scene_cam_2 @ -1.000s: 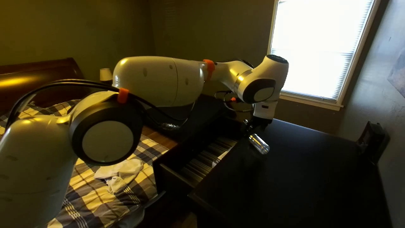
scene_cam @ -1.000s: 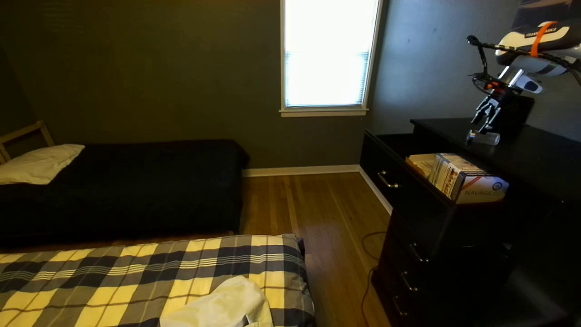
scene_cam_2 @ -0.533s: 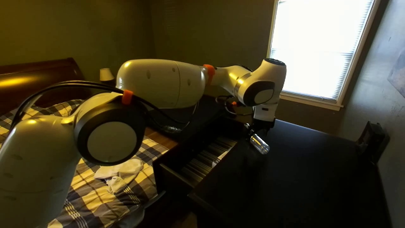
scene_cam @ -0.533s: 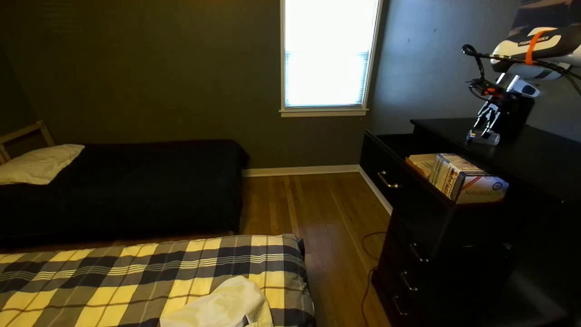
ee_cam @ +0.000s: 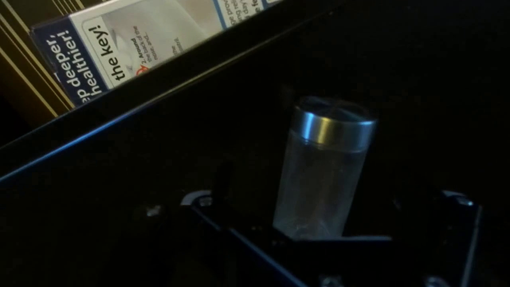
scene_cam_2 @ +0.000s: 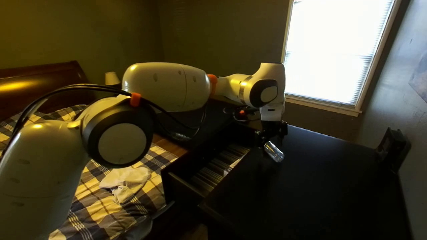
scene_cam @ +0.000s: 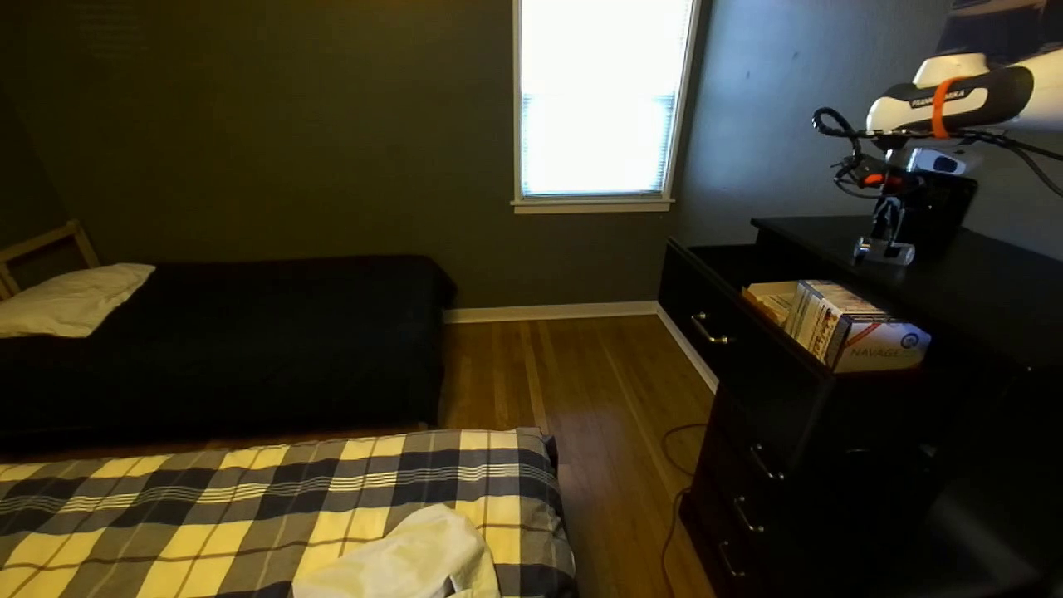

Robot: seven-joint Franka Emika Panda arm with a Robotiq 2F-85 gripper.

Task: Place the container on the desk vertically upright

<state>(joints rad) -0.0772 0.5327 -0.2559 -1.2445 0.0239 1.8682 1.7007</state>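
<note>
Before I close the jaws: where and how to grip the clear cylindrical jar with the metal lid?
Probably mid-body, across its width, from above: the jar lies on its side on the flat-topped black desk, straight walls facing the open jaws.
</note>
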